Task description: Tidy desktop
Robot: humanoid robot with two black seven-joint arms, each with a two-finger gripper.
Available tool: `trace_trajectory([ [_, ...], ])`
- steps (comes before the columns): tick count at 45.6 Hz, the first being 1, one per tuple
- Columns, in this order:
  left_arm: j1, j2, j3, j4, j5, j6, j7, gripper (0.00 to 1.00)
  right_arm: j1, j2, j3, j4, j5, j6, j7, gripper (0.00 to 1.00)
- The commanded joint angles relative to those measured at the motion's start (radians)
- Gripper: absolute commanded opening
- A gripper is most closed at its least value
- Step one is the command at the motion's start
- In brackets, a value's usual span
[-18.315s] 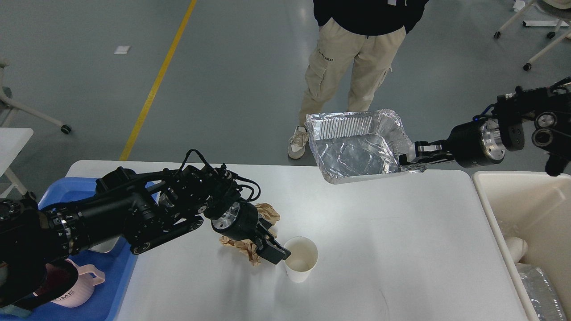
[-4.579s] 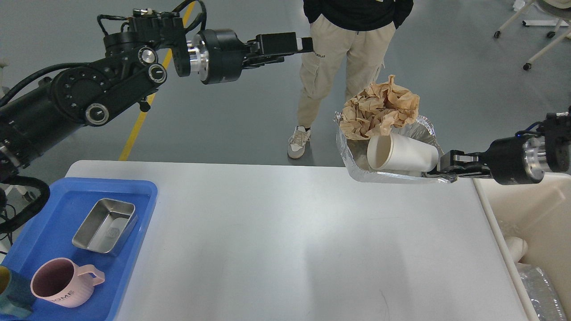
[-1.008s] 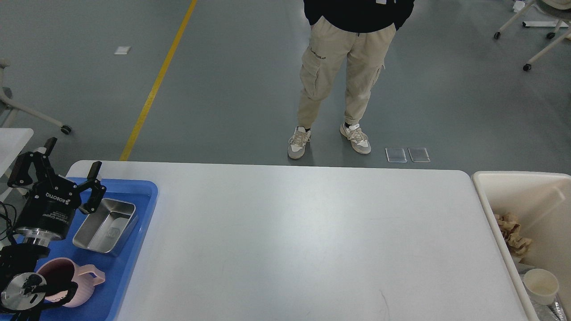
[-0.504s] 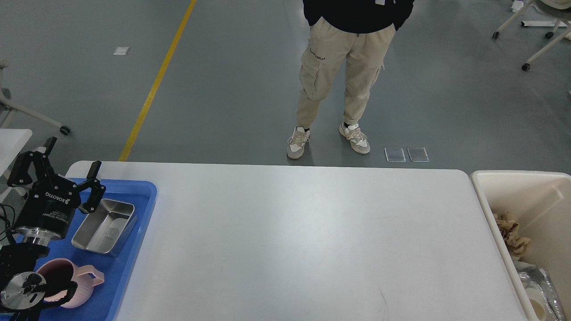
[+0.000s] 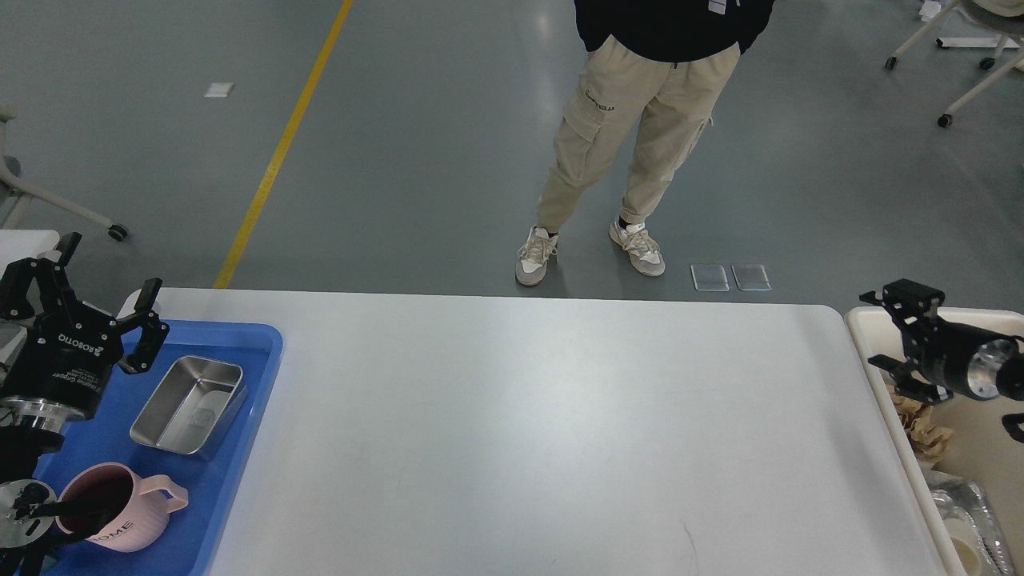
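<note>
Since half a second ago the right tool (image 5: pixel 890 332) has come into view at the right edge, and the left tool (image 5: pixel 88 276) has drifted a little up and left. Both stand spread wide and hold nothing. The left one points up over the far left end of the blue tray (image 5: pixel 240 480); the right one points left above the far rim of the cream bin (image 5: pixel 860 328).

Under the left arm, a steel pan (image 5: pixel 190 406) and a pink mug (image 5: pixel 120 512) sit in the tray, the pan behind the mug. In the bin lie crumpled brown paper (image 5: pixel 924 432), a foil tray (image 5: pixel 964 512) and a paper cup (image 5: pixel 960 552).

Between tray and bin stretches the counter (image 5: pixel 544 432), white and filling the middle of the view, the tray lying on its left end. Beyond its far edge a person (image 5: pixel 632 120) stands on the grey floor.
</note>
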Motion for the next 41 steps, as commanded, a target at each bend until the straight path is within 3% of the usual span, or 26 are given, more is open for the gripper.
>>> trace_trajectory([
  [1,-0.002,0.004,-0.002,0.000,0.000,0.001,0.000,0.97,0.032,0.027,0.111,0.164,0.008,-0.011,-0.011,1.00],
  [7,0.003,0.001,0.000,0.000,0.000,0.001,-0.001,0.97,-0.011,0.121,0.280,0.318,0.030,-0.010,-0.008,1.00],
  [11,0.003,-0.006,0.000,0.000,0.000,0.003,-0.001,0.97,-0.051,0.228,0.409,0.344,0.076,-0.010,-0.005,1.00],
  [24,0.001,0.000,-0.011,0.000,-0.009,0.006,-0.001,0.97,-0.121,0.521,0.725,0.211,0.197,0.000,-0.001,1.00],
  [41,-0.085,-0.008,-0.009,0.129,-0.061,0.017,0.006,0.97,-0.270,0.642,1.073,0.107,0.203,-0.005,0.000,1.00],
])
